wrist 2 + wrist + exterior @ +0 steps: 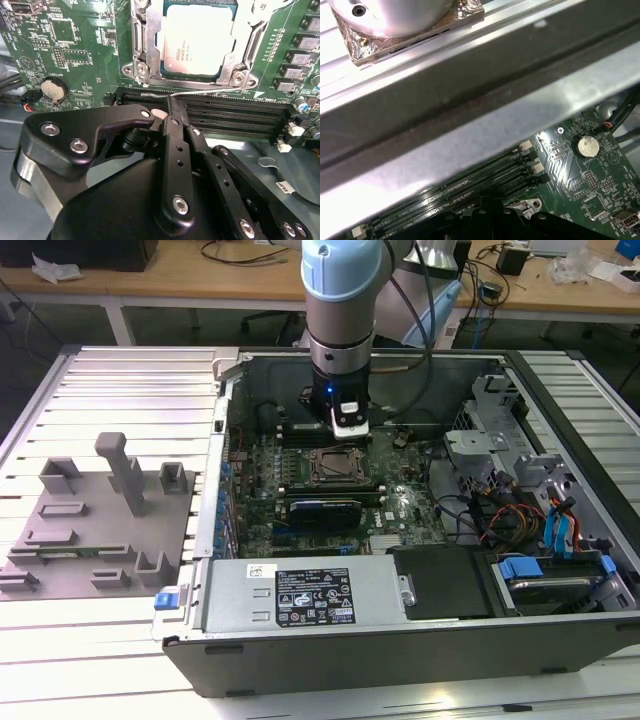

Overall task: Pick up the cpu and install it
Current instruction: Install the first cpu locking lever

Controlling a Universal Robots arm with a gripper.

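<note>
Right now the cpu sits flat in its socket on the green board, as the second wrist view shows. Its pale silvery top faces up. A metal frame goes around it, with screws at the corners. A thin wire lever lies along the edge of the socket nearest the long black memory slots.

The pincer is just beside the socket, over the memory slots. Its black fingers are pressed together and nothing is between them. It is not touching the cpu.

A round silver coin battery sits on the board, well apart from the socket. The first wrist view shows the same battery, the memory slots and a grey metal wall of the case.

In the exterior view, the arm reaches down into the open computer case, which lies on its side on the counter. The pincer hangs just above the socket in the middle of the board. Red and blue cables sit at the exterior view's right inside the case. A grey plastic plate with fixture blocks lies on the counter at the exterior view's left, beside the case.
</note>
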